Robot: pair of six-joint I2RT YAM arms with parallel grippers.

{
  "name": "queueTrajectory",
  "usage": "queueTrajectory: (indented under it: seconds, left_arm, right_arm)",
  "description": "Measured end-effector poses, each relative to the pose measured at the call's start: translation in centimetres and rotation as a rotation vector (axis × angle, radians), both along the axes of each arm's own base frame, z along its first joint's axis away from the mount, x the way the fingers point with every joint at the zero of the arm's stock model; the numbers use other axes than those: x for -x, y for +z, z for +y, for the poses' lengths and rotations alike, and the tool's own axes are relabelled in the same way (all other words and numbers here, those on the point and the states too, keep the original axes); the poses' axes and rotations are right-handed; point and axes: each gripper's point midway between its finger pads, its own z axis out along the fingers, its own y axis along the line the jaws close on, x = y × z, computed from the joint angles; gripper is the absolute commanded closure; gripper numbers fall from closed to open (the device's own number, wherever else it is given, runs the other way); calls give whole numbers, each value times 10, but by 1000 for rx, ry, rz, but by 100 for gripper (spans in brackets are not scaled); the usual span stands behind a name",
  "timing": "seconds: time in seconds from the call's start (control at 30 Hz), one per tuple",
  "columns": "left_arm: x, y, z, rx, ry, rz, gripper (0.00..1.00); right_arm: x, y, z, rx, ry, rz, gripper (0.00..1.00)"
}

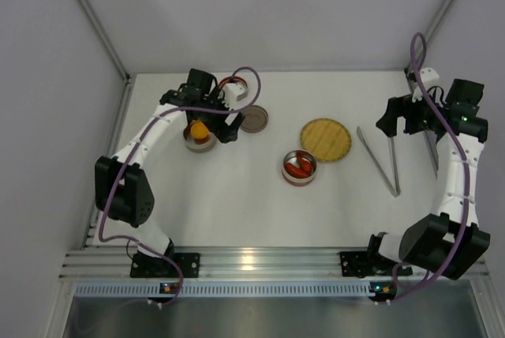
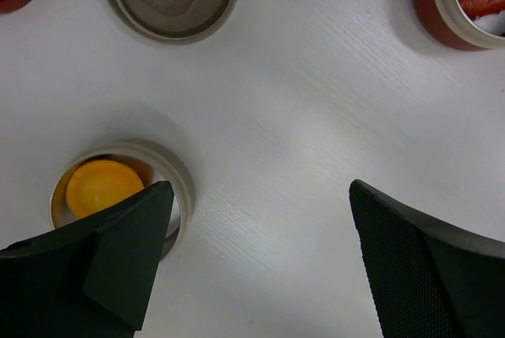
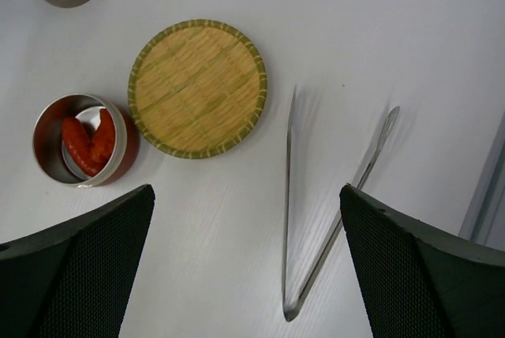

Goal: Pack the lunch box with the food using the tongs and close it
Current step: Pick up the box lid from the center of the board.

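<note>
Tongs point(image 3: 289, 196) are being seen lying flat near the table's point(image 3: 394, 22) right edge, hinge pointing at the near edge, tips splaying toward the far one. Right gripper point(image 3: 246, 192) is being held wide open and empty right over them, way nearer than the left gripper point(image 2: 256, 196).

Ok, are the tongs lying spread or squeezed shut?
Spread. The tongs lie flat on the table in a V, arms joined at one end, tips well apart, nothing holding them.
</note>
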Motion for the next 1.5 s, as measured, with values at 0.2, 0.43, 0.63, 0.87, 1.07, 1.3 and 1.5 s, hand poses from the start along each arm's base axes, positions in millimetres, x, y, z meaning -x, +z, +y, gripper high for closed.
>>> queueTrajectory:
  seconds: [0.2,0.43,0.63,0.87,1.07,1.3,1.5]
  left_arm:
    - [-43,-24,-28,-30,-253,-35,8]
    - [-69,-54,-50,-27,-477,-83,21]
    - [-72,-91,-61,-47,-621,-89,35]
    - [-77,-121,-69,-79,-723,-99,48]
    - [-80,-134,-71,-109,-769,-107,53]
    - [-78,-146,-75,-154,-806,-111,53]
    - [-78,-146,-77,-162,-822,-122,56]
  right_arm:
    - [18,-4,16,-30,61,4,1]
    - [31,-22,23,-65,81,75,0]
    - [40,-35,29,-92,98,126,1]
    - [48,-39,40,-152,133,166,1]
    - [51,-43,45,-173,163,178,1]
    - [54,-56,48,-207,180,229,1]
    - [56,-56,50,-211,194,229,0]
